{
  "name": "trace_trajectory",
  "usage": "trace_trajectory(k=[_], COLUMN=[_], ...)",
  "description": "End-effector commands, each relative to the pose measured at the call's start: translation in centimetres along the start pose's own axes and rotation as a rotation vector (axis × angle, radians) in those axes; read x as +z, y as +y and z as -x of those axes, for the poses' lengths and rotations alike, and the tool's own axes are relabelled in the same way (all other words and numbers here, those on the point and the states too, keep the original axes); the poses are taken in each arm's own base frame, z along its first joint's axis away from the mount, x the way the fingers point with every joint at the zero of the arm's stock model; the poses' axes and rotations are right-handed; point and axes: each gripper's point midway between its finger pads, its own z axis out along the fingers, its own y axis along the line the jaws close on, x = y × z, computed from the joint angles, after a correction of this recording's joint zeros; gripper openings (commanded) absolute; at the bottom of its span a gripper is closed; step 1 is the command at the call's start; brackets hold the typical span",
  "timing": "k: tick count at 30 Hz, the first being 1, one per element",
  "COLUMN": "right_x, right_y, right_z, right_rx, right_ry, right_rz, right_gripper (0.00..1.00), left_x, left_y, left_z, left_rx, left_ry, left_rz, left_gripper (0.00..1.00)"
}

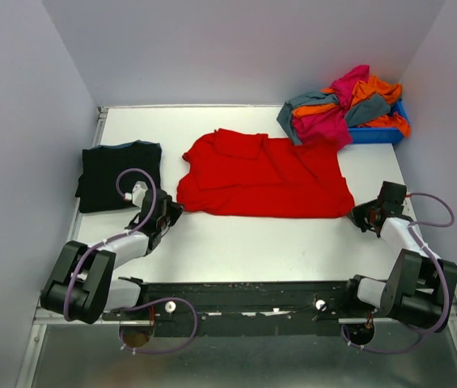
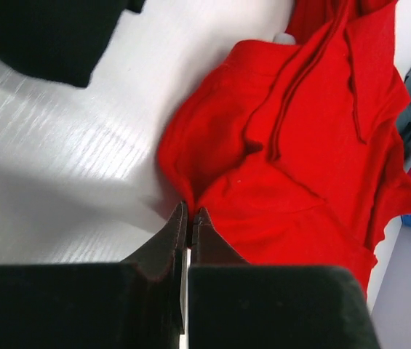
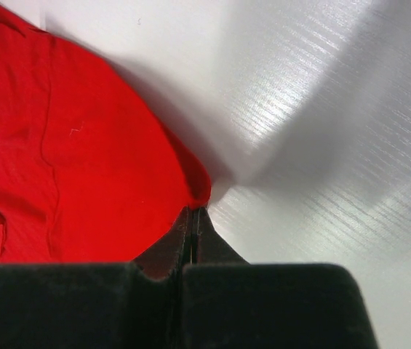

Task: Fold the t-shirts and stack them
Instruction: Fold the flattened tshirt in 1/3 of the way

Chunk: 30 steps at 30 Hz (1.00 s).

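A bright red t-shirt [image 1: 268, 174] lies spread out, a little rumpled, in the middle of the white table [image 1: 252, 242]. My left gripper [image 1: 175, 212] is shut at the shirt's near left edge, and in the left wrist view the tips [image 2: 189, 214] pinch a fold of the red t-shirt [image 2: 292, 160]. At the near right corner my right gripper [image 1: 357, 217] is shut too, the red t-shirt [image 3: 81, 160] nipped between its tips [image 3: 194, 212]. A folded black t-shirt [image 1: 119, 174] rests flat at the left.
A blue bin [image 1: 378, 132] at the back right corner holds a heap of magenta, orange and grey-teal t-shirts [image 1: 345, 109]. Grey walls close in the table on three sides. The black t-shirt's corner [image 2: 45, 36] shows in the left wrist view.
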Motion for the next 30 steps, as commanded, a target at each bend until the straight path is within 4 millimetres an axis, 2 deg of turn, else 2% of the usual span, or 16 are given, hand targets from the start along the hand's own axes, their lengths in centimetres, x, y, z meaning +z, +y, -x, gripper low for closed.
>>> trace_trajectory(k=[1, 9, 12, 15, 16, 18, 21, 25, 30], right_x=[-0.6, -1.6, -1.6, -1.6, -1.8, -1.9, -2.1, -2.3, -2.3], right_y=[-1.6, -3.6, -4.1, -4.2, -4.1, -4.4, -4.5, -4.3, -4.2], right_z=[0.2, 0.3, -0.1, -1.0, -1.3, -2.0, -2.3, -2.2, -2.1], right_rx=[-0.009, -0.018, -0.021, -0.024, -0.024, -0.018, -0.011, -0.014, -0.012], right_ry=[-0.033, -0.048, -0.035, 0.001, 0.011, 0.028, 0.025, 0.018, 0.015], right_rz=[-0.059, -0.146, -0.156, -0.138, -0.128, -0.12, -0.106, -0.094, -0.093], right_gripper=[0.01, 0.01, 0.01, 0.01, 0.01, 0.01, 0.01, 0.01, 0.01], left_x=[-0.1, -1.7, -2.0, -2.0, -2.0, -2.0, -2.1, -2.4, -2.4], left_y=[-1.1, 1.0, 2.0, 2.8, 3.0, 3.3, 3.8, 3.6, 3.5], left_z=[1.9, 4.9, 4.8, 3.7, 3.4, 2.7, 2.0, 1.9, 2.1], left_rx=[0.075, 0.107, 0.112, 0.113, 0.115, 0.124, 0.126, 0.112, 0.109], left_ry=[-0.055, -0.081, -0.067, -0.03, -0.018, 0.011, 0.034, 0.028, 0.017], left_rz=[0.018, 0.089, 0.106, 0.1, 0.098, 0.093, 0.087, 0.062, 0.058], left_gripper=[0.0, 0.0, 0.0, 0.0, 0.03, 0.21, 0.41, 0.49, 0.5])
